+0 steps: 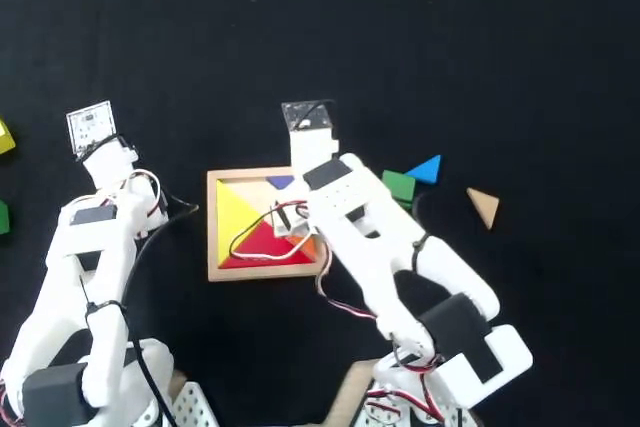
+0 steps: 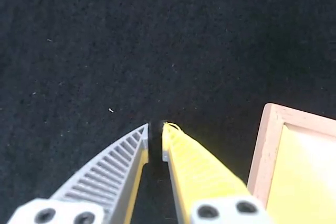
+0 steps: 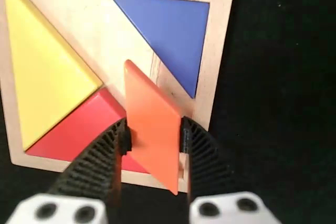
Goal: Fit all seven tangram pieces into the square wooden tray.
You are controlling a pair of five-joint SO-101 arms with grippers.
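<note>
The wooden tray (image 1: 212, 229) (image 2: 261, 150) (image 3: 220, 51) lies about mid-table, a little nearer the edge where the two arms are mounted. Three pieces lie flat inside it. A big yellow triangle (image 1: 236, 212) (image 3: 44, 77) (image 2: 307, 177) fills the left side. A red triangle (image 1: 262, 250) (image 3: 79, 129) runs along the tray's near edge. A blue triangle (image 1: 280, 182) (image 3: 170, 30) sits in the far right corner. Bare wood shows between them.

The right gripper (image 3: 155, 132) hangs over the near right part of the tray. Its black fingers (image 3: 97, 163) are clamped on either side of an orange parallelogram (image 3: 149, 103) (image 1: 309, 244). The piece is held roughly flat, across the gap between the red and blue triangles. I cannot tell whether it touches the tray.

The left gripper (image 2: 156, 129) is over bare black table just beside the tray's left edge. Its grey and yellow fingers (image 2: 189, 166) are drawn almost together, with only a thin slit at the tips and nothing between them.

Three more pieces lie loose on the table to the right of the tray. A green square (image 1: 398, 185) is nearest it, and a small blue triangle (image 1: 426, 168) is just beside the square on the far side. A tan triangle (image 1: 484, 206) lies further toward the right edge, apart from both.

At the table's left edge a yellow block (image 1: 4, 137) and a green block (image 1: 3, 217) are partly cut off from sight.
</note>
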